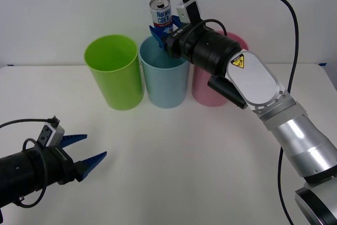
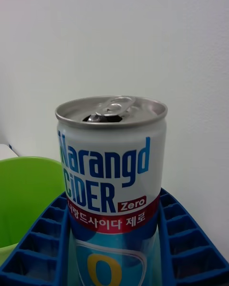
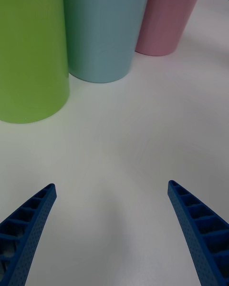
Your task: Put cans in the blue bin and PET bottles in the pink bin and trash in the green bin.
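While my right gripper (image 1: 160, 29) hangs above the blue bin (image 1: 164, 80), I see its ribbed blue fingers (image 2: 183, 238) clamped on the lower half of the can (image 1: 160, 12), one on each side. That can is a slim upright cylinder with a glossy blue and white label and a brushed silver top; its pull tab sits over a dark opening. It is held just over the bin's round rim. All three bins are smooth, slightly tapered plastic cups standing in a tight row on the matte white counter (image 1: 184, 156): the green bin (image 1: 113, 72) on the left, the blue one in the middle, the pink bin (image 1: 208, 90) partly behind my right arm. My left gripper (image 1: 88, 150) waits low over the counter near me, its lattice-ribbed fingers (image 3: 28, 219) spread apart, holding nothing.
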`<action>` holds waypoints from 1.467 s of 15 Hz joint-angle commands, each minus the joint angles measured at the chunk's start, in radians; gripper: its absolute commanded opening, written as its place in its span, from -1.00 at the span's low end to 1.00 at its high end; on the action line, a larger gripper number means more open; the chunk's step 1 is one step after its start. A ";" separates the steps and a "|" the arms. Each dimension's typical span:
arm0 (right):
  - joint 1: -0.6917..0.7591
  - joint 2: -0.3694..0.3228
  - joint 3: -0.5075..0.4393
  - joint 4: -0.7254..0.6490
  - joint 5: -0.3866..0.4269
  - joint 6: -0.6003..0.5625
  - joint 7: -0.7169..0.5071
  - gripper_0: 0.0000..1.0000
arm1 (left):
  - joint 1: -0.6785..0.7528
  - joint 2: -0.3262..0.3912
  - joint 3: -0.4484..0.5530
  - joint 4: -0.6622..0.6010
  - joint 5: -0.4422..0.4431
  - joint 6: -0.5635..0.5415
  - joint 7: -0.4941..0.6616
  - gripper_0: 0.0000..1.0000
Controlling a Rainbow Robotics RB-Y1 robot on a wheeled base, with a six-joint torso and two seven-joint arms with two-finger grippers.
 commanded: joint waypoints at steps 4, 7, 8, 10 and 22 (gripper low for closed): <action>0.000 -0.001 -0.003 -0.001 0.009 -0.001 -0.006 1.00 | 0.000 0.000 0.000 0.000 0.000 0.000 0.000 0.58; 0.000 -0.001 -0.006 -0.001 0.007 -0.001 -0.012 1.00 | 0.000 0.000 0.000 0.000 0.000 0.000 0.000 0.59; -0.006 -0.006 -0.017 -0.004 -0.019 -0.027 -0.013 1.00 | 0.000 0.000 0.000 0.000 0.000 0.000 0.000 0.58; 0.001 -0.057 -0.058 -0.072 -0.063 -0.127 -0.023 1.00 | 0.000 0.000 0.000 0.000 0.000 0.000 0.000 0.58; 0.632 -0.248 -0.446 -0.696 -0.290 -0.596 0.000 1.00 | 0.000 0.000 0.000 0.000 0.000 0.000 0.000 0.59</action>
